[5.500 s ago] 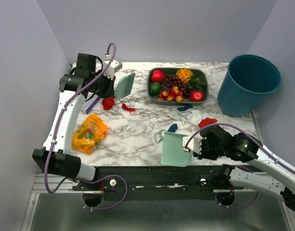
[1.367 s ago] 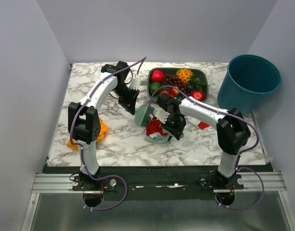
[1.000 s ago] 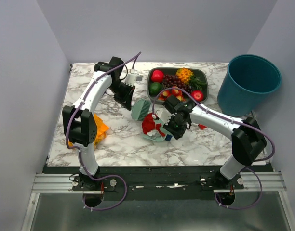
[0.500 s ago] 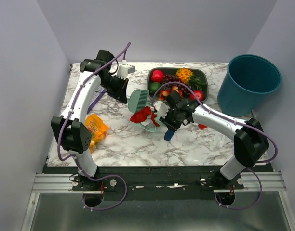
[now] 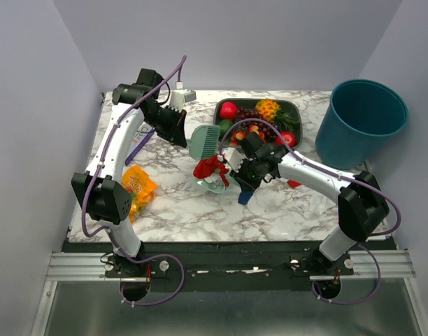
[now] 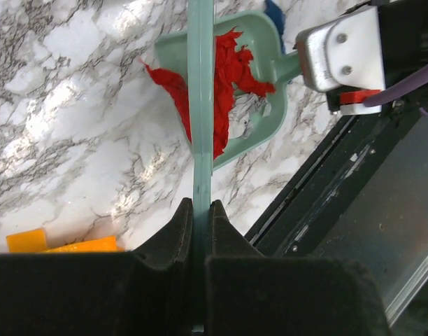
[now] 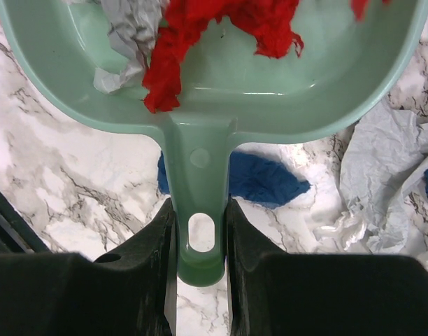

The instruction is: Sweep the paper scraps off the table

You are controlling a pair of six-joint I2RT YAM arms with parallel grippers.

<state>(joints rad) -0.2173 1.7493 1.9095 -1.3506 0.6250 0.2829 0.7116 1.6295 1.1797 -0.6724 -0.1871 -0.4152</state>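
Note:
My right gripper (image 5: 238,170) (image 7: 200,231) is shut on the handle of a mint-green dustpan (image 5: 212,180) (image 7: 270,91). The pan holds red paper scraps (image 5: 208,168) (image 7: 221,28) and a grey scrap (image 7: 126,35). My left gripper (image 5: 175,129) (image 6: 201,210) is shut on a green brush (image 5: 203,142) (image 6: 200,105), whose head hangs just above the pan's far edge. A dark blue scrap (image 5: 245,194) (image 7: 259,178) lies on the marble table (image 5: 172,203) under the pan's handle. A white scrap (image 7: 382,175) and a red scrap (image 5: 293,184) lie to the right.
A dark tray of fruit (image 5: 292,108) stands at the back middle. A tall teal bin (image 5: 361,122) stands at the back right. An orange snack bag (image 5: 133,189) lies at the left front. The table's black front edge (image 5: 228,243) runs below.
The dustpan with the red scraps has shifted left and towards the back. The blue scrap now lies bare on the table. The left arm has drawn back with the brush.

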